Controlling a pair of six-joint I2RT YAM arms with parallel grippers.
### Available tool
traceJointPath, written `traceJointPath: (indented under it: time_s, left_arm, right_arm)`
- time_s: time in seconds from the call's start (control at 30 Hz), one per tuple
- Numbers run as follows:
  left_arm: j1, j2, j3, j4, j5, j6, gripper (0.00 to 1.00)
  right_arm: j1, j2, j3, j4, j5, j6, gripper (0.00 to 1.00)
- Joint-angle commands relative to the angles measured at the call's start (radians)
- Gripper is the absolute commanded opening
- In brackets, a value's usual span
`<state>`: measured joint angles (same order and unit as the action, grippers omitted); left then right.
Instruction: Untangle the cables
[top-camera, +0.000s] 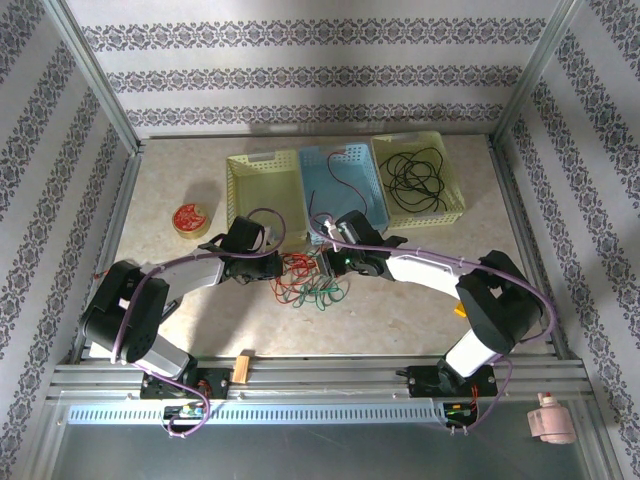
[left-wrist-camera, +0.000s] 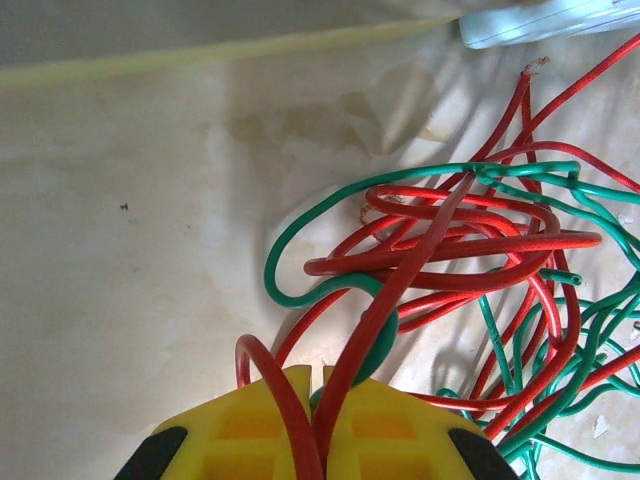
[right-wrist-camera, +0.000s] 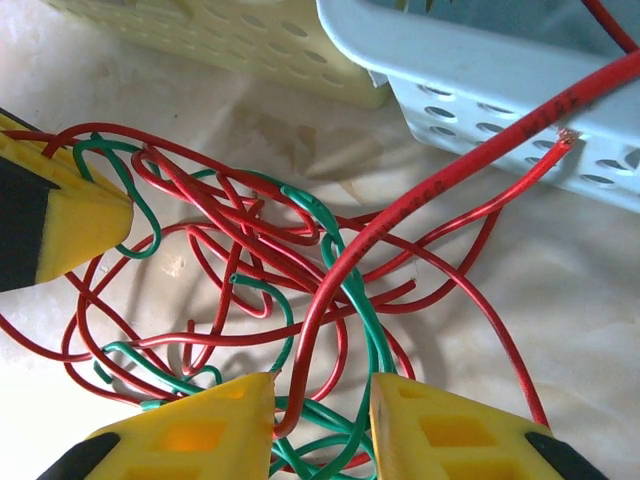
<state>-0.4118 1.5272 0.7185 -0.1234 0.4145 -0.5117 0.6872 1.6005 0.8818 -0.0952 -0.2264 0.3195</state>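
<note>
Here's the knot: the cables (top-camera: 310, 288), red and green strands, lie heaped on the table (top-camera: 400, 320), just on the near side of the blue basket (top-camera: 345, 152), with an arm on either side.

The left gripper (left-wrist-camera: 318, 388) comes in from the left and is clamped tight. A red strand is pinched between its yellow fingers, and a green loop is tucked right against them.

The right gripper (right-wrist-camera: 322, 388) sits at the heap's right, jaws parted a modest way, with nothing pinched as far as I can see. A thick red strand (right-wrist-camera: 450, 165) and some green ones run loose through the gap.

Now the line that matters. That thick red strand climbs out from between the right jaws and runs far and right, across the blue basket's wall. Its long axis points at the basket, while the bulk of the knot lies off to the left, toward the left arm's hold.

So the right arm is the nearer one to that strand. My read is that it should close on it, then draw it far-right against the left's anchor. The risk is the green loops crossing it, which may drag along and tighten rather than slip free.
</note>
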Motion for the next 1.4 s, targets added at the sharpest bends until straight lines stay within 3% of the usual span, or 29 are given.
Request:
traceJointPath:
  time_s: [0.0,0.23,0.3,0.4,0.47,0.53,0.67,0.8,1.17,1.27,1.37]
  left_arm:
    - [-0.001,0.010,0.014,-0.027,0.003,0.020,0.00]
    - [-0.004,0.009,0.017,-0.031,0.000,0.024,0.00]
    - [-0.005,0.004,0.015,-0.032,-0.001,0.022,0.00]
    - [-0.007,-0.001,0.011,-0.032,-0.008,0.020,0.00]
    - [-0.005,-0.002,0.010,-0.034,-0.010,0.020,0.00]
    - [-0.006,0.000,0.012,-0.040,-0.013,0.020,0.06]
    - [-0.005,0.034,0.041,-0.090,-0.048,0.012,0.28]
    - [-0.006,0.069,0.059,-0.113,-0.064,0.006,0.37]
    - [-0.006,0.106,0.078,-0.123,-0.054,0.018,0.38]
    - [-0.006,0.106,0.078,-0.123,-0.051,0.020,0.38]
    - [-0.005,0.102,0.075,-0.117,-0.042,0.022,0.38]
  right_arm:
    - [0.004,0.017,0.035,0.031,-0.007,0.018,0.32]
    - [0.035,0.067,0.096,0.028,0.001,0.010,0.30]
    - [0.040,0.069,0.099,0.027,0.019,0.015,0.26]
    - [0.041,0.038,0.083,0.039,0.064,0.022,0.10]
    - [0.040,-0.005,0.065,0.051,0.098,0.018,0.07]
    - [0.039,-0.051,0.052,0.050,0.131,0.004,0.07]
    - [0.037,-0.155,0.027,0.046,0.165,-0.029,0.05]
    - [0.039,-0.258,0.020,0.020,0.225,-0.053,0.05]
    - [0.035,-0.590,-0.002,0.017,0.651,-0.102,0.00]
    - [0.030,-0.635,0.013,0.020,0.706,-0.134,0.00]
    - [-0.003,-0.638,0.051,0.026,0.685,-0.153,0.00]
